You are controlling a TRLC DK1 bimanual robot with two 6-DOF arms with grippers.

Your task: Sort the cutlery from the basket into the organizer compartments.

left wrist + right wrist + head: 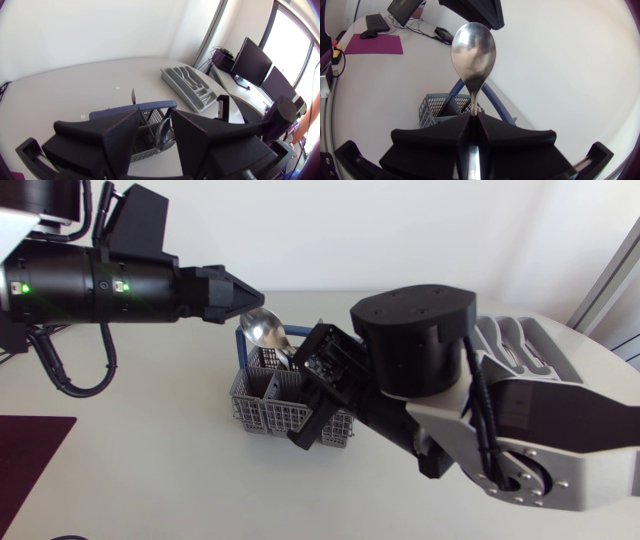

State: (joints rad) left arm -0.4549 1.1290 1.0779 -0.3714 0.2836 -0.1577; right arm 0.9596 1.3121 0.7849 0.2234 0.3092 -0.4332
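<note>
Basket mid-desk. Organizer on the desk's right, farther back, well apart from the basket. Spoon stands over the basket's rear edge, handle in right jaws, bowl up. Right jaws sit above the basket's right half. Left jaws just left of the bowl.

The head view looks down on the surface from above. The left wrist view peers over the left pincer across the basket toward the organizer. The right wrist view looks close along the right pincer at the spoon, which all three share.
</note>
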